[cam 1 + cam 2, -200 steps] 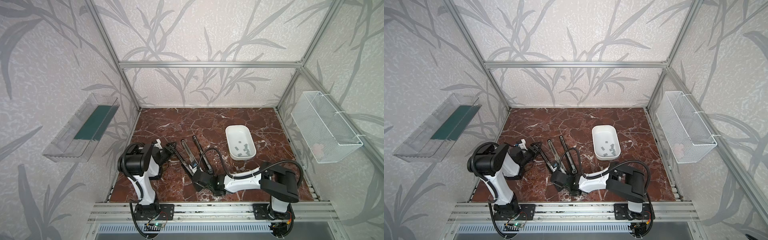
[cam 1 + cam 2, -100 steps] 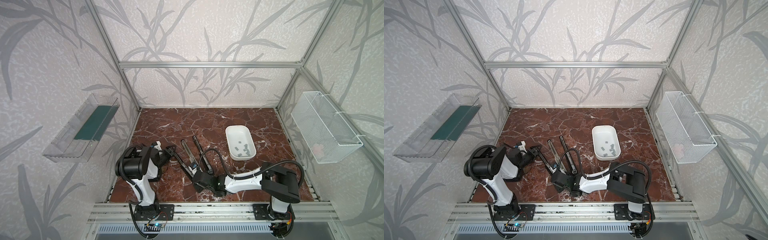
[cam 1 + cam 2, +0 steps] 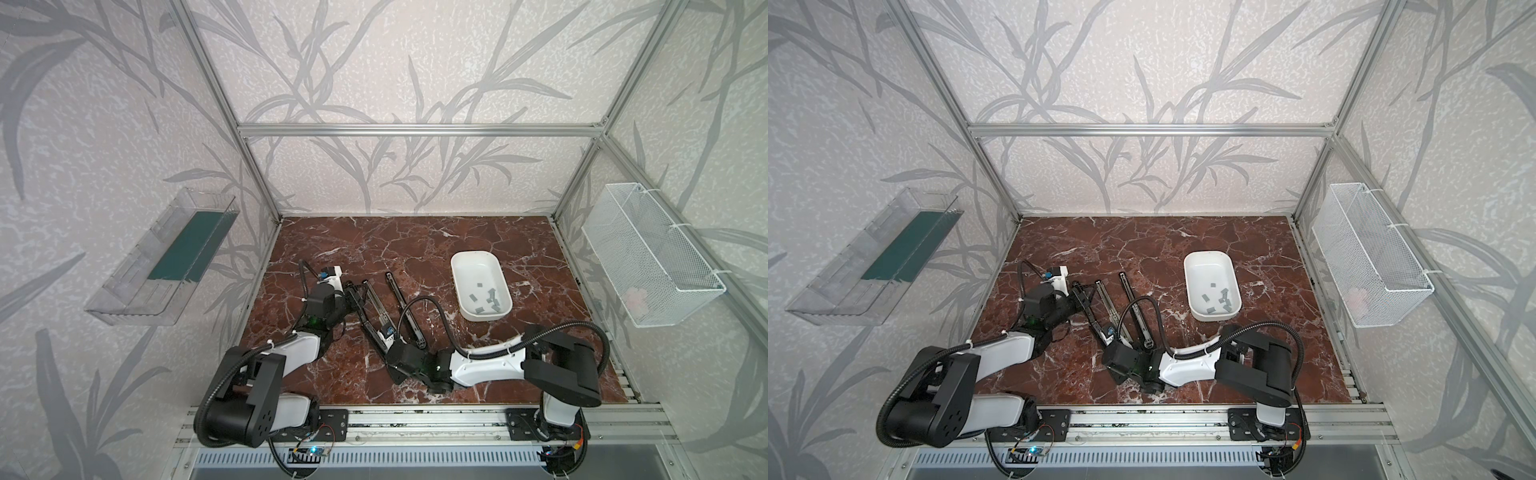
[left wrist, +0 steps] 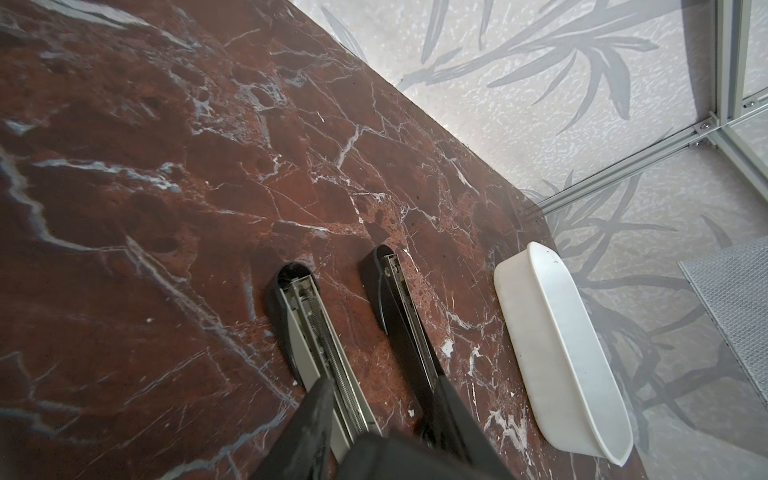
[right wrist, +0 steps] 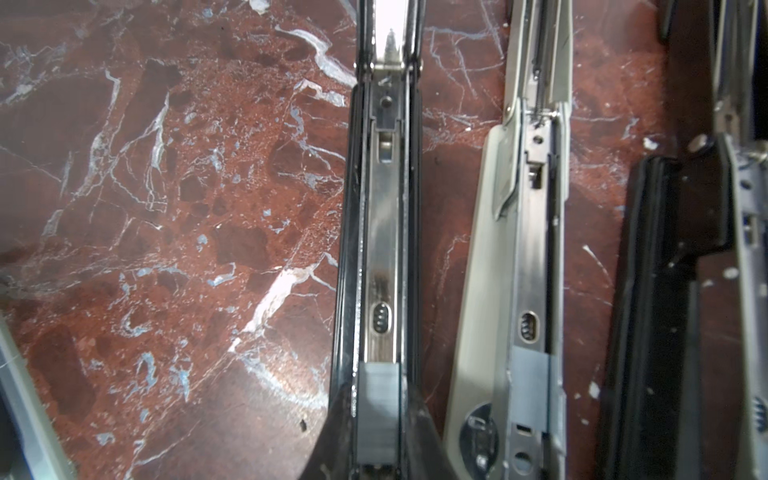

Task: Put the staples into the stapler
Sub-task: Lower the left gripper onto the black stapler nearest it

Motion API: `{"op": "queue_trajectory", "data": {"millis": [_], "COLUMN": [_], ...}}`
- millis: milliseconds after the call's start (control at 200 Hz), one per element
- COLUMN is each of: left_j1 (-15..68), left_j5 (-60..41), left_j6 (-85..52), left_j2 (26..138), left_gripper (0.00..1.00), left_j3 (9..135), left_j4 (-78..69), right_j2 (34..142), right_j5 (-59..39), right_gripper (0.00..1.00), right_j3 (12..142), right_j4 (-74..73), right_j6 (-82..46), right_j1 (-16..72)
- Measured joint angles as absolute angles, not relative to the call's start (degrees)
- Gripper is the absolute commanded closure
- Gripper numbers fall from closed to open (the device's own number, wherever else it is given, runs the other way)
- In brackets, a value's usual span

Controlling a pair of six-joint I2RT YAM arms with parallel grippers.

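Three opened staplers lie side by side on the marble. My right gripper is shut on the near end of the leftmost black stapler, whose chrome channel holds a grey strip of staples. My left gripper is at that stapler's far end. A black part fills the space between its fingers. More loose staples lie in the white tray.
A grey stapler, with a staple strip in it, and a second black stapler lie just right of the held one. A clear bin hangs on the left wall and a wire basket on the right wall.
My left arm's elbow has dropped toward the front while its gripper stayed at the stapler's far end with its jaws drawn closer. The right arm has not moved.
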State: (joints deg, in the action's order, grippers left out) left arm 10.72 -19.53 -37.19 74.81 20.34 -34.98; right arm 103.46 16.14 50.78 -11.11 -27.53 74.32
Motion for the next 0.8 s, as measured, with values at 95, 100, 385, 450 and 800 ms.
{"op": "queue_trajectory", "data": {"millis": [95,100,385,450,800], "left_j1": [10.98,11.00,17.32,18.81,24.73], "left_j5": [-19.11,-19.07,-13.02,-11.20,-4.75], "left_j6": [-35.94,-35.88,-30.02,-28.64,-23.73], "left_j2": [74.35,74.35,73.87,72.31,59.61], "left_gripper": [0.58,0.58,0.58,0.58,0.53], "left_j3": [20.34,20.34,19.64,18.39,10.50], "left_j4": [-32.53,-32.40,-31.86,-32.27,-31.66], "right_j2": [103.44,103.44,103.42,103.42,103.28], "right_j5": [15.99,16.01,16.69,16.69,16.67], "right_gripper": [1.00,1.00,0.99,0.98,0.93], "right_j3": [50.52,50.48,49.71,49.71,49.30], "right_j4": [-11.22,-11.22,-11.14,-11.03,-11.22], "right_j6": [-27.03,-27.00,-27.00,-26.96,-24.64], "right_j1": [74.37,74.37,74.35,74.35,74.81]}}
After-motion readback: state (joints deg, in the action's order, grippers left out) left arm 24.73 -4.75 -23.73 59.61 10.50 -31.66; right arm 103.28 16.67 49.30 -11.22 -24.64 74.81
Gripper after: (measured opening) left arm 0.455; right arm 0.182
